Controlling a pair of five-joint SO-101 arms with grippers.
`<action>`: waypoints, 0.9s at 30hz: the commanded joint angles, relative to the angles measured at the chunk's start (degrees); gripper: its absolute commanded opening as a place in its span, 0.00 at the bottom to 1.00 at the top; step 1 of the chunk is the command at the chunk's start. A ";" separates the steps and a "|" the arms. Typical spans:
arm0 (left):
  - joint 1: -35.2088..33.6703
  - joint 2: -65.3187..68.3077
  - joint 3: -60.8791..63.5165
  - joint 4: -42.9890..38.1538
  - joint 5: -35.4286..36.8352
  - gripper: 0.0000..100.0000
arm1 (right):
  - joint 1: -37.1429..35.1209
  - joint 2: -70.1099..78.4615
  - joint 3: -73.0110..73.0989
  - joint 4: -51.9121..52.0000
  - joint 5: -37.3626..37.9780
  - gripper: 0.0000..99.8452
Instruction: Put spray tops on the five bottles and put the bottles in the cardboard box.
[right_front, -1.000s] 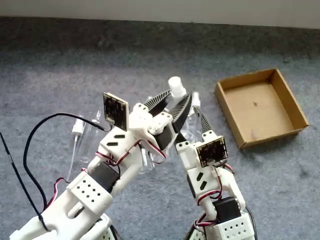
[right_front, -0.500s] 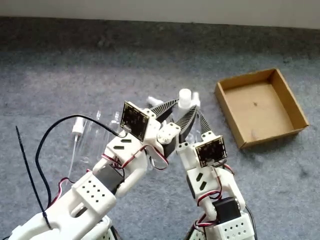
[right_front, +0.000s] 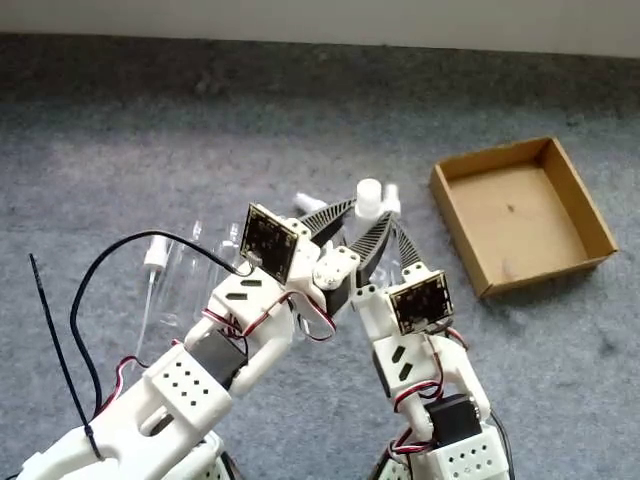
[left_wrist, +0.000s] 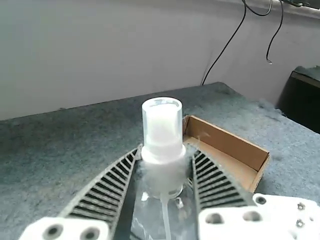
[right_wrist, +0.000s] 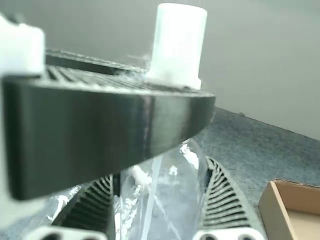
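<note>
A white spray top (right_front: 369, 196) with a clear cap sits on the neck of a clear bottle (right_wrist: 170, 195) held up over the carpet. My left gripper (right_front: 370, 210) is shut on the spray top (left_wrist: 161, 130), one ribbed finger on each side of its collar. My right gripper (right_front: 388, 245) is lower down, shut on the bottle body; in the right wrist view a black left finger (right_wrist: 100, 130) crosses in front and the cap (right_wrist: 179, 42) rises above it. The cardboard box (right_front: 520, 215) lies open and empty to the right.
More clear bottles (right_front: 195, 265) lie on the grey carpet at the left, with a loose spray top and its tube (right_front: 154, 258) beside them. Another white spray top (right_front: 303, 200) peeks out behind the left gripper. A black cable (right_front: 75, 300) loops off the left arm.
Over the last second the left arm swung right and down, carrying the spray top onto the bottle in the right gripper. Nothing has shifted in the last half second.
</note>
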 joint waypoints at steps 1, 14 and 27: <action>0.75 -0.31 1.63 0.18 -0.62 0.01 | 0.04 -0.84 8.57 -0.13 0.26 0.04; 0.40 -0.31 1.80 0.09 -0.35 0.01 | 0.13 -0.84 8.57 -0.13 0.09 0.04; 0.40 -0.31 2.07 0.26 -5.19 0.01 | 0.13 -0.84 8.57 -0.13 0.09 0.04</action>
